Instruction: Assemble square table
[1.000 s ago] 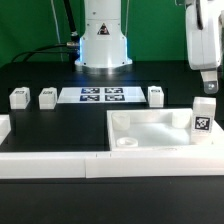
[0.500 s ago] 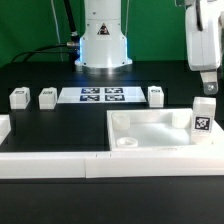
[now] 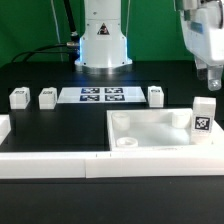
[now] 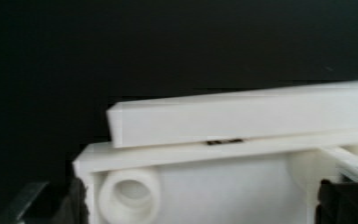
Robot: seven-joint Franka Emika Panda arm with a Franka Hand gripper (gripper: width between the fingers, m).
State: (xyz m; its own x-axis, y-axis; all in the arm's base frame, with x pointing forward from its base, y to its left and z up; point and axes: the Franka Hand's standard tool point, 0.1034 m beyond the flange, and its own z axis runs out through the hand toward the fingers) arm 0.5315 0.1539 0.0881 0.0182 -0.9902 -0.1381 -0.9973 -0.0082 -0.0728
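- Upper right of the exterior view: gripper (image 3: 209,76) hangs above the standing peg (image 3: 204,113), jaws spread wide, nothing in them. Risk?
- Coming down off-centre. One finger could clip the peg's top and tip it over, or shove the panel (image 3: 150,135) across the tabletop (image 3: 60,130). Can't tell whether that peg is seated in a socket or just resting there, so it may topple easily.
- Table parts?
- Panel lies flat at lower right, just behind the long white bar (image 3: 50,165). White square, raised rim, round socket (image 3: 126,143) at its near-left corner. Tagged peg upright at its right end. Three loose pegs (image 3: 18,98) (image 3: 46,97) (image 3: 155,95) in a mid-frame row beside the marker board (image 3: 103,95).
- Wrist view?
- Blurry. White corner with a round hole (image 4: 131,190), little else readable.
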